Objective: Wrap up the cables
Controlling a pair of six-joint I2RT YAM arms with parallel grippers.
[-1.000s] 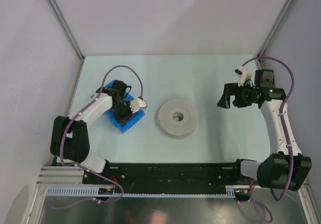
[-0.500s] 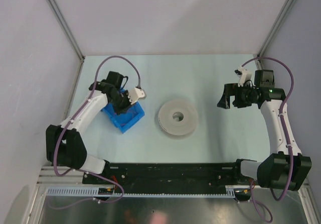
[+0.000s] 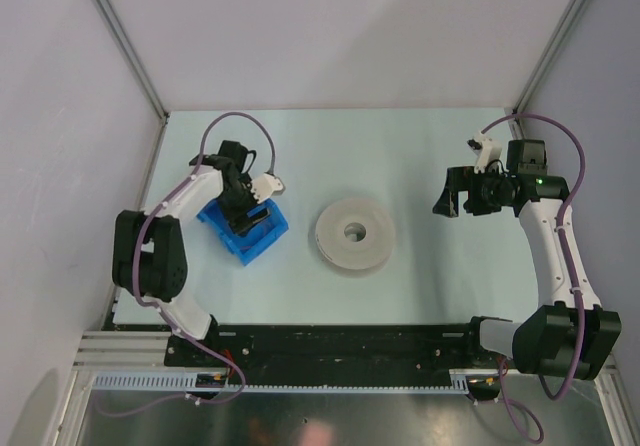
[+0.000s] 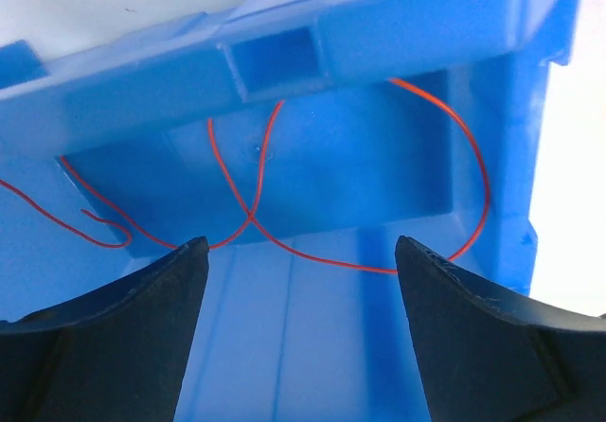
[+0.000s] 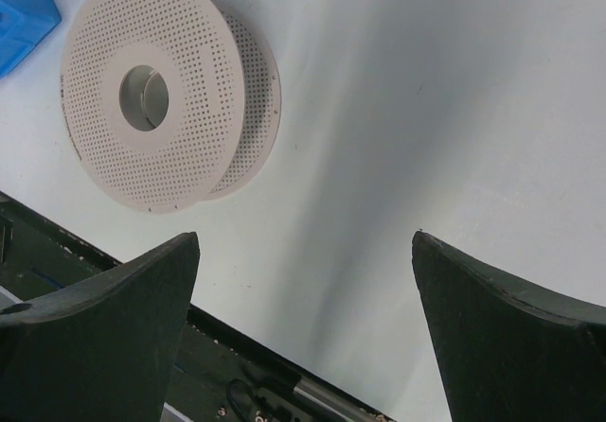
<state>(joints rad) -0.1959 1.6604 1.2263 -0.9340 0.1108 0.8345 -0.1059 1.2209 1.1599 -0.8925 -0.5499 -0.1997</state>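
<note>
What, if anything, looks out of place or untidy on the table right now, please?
The thin red wire lies loose in the blue bin, in sprawling loops that cross one another. No wire shows on the spool, lying flat beside the bin. Nothing looks spilled or damaged.

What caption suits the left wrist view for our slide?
Open left gripper hovers over thin red wire looped inside blue bin.
</note>
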